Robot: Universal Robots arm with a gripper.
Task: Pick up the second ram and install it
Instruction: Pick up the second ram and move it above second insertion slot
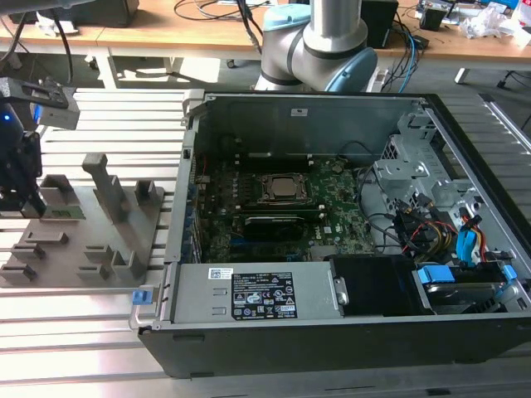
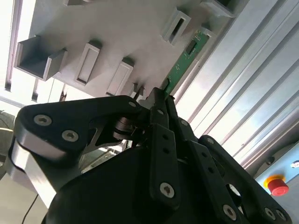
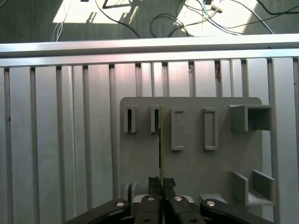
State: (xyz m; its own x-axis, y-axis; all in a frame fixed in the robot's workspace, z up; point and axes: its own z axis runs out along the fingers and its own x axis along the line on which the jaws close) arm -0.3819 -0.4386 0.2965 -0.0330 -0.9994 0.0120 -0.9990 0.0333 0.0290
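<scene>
Over the grey tray [image 3: 191, 168] on the slatted table [image 3: 56, 140], the gripper [image 3: 161, 183] has its fingers [image 2: 158, 105] pinched narrowly on one end of the green ram stick [image 3: 160, 140], which is held on edge above the tray, well apart from the open computer [image 1: 249, 290].

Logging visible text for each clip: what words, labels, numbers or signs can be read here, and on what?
The black label on the computer case: print present, unreadable.
The white sticker beside it: unreadable.
The second ram, held by the gripper: no legible marking.
The red button: no text visible.
Nothing can be quoted.
</scene>
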